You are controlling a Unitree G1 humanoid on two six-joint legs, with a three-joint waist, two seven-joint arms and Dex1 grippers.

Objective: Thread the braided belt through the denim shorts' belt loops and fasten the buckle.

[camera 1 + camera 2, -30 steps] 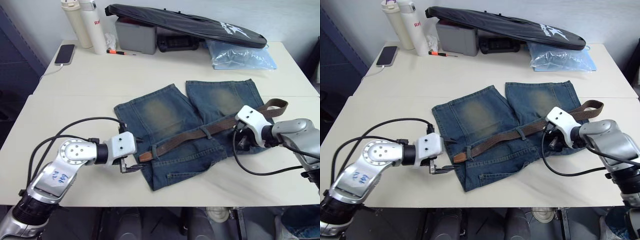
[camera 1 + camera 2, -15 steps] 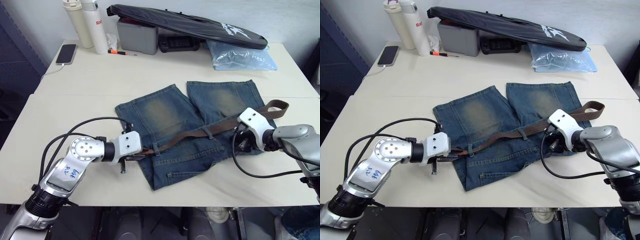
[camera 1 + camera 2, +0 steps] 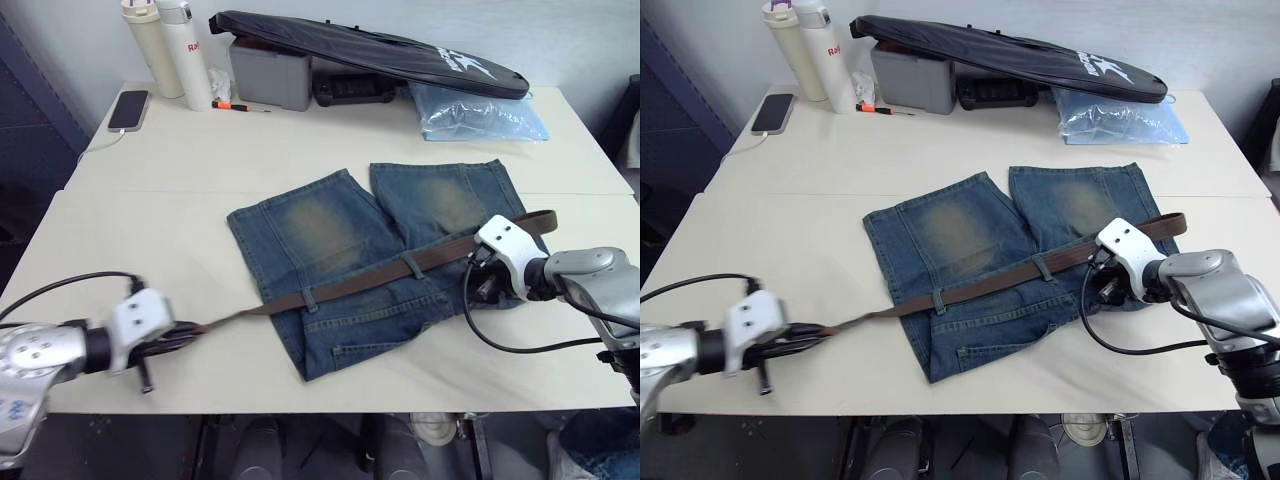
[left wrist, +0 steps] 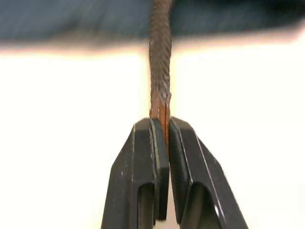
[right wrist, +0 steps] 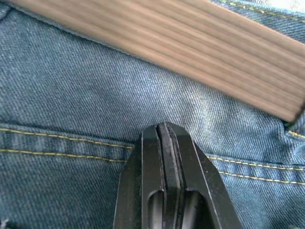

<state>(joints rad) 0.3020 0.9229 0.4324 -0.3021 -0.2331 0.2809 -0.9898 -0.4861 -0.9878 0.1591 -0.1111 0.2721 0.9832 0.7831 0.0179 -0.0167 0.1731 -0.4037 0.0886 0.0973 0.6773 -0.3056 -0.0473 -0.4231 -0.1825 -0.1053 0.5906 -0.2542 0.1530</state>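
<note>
While the blue washed denim shorts with faded tan patches [image 3: 380, 255] lie flat mid-desk, waistband toward the near side and legs pointing far, the long dark brown braided belt [image 3: 400, 270] runs across the waistband from far right to near left. It passes under at least two short denim belt loops [image 3: 411, 266], one mid-waistband and one nearer the left edge [image 3: 308, 297].

Left claw [image 4: 162, 138]: fingers pinched shut on the belt's tan tip, strap pulled straight from the shorts' left edge out over the bare cream desk [image 3: 170, 220], well left of the shorts. In the left eye view that claw [image 3: 185, 333] sits near the desk's near-left edge.

Right claw [image 5: 164, 136]: fingers closed together, nothing between them, tips down on the denim just near-side of the belt, by a yellow-stitched seam. In the left eye view it sits [image 3: 482, 272] at the shorts' right end, beside the strap.

Belt's right end [image 3: 540, 217] lies just past the shorts' right side; can't make out the buckle.

Far side of desk: long black bag [image 3: 370, 48] over a grey box [image 3: 270, 72], clear plastic packet [image 3: 478, 110], two white bottles [image 3: 170, 45], black phone [image 3: 129, 108].
</note>
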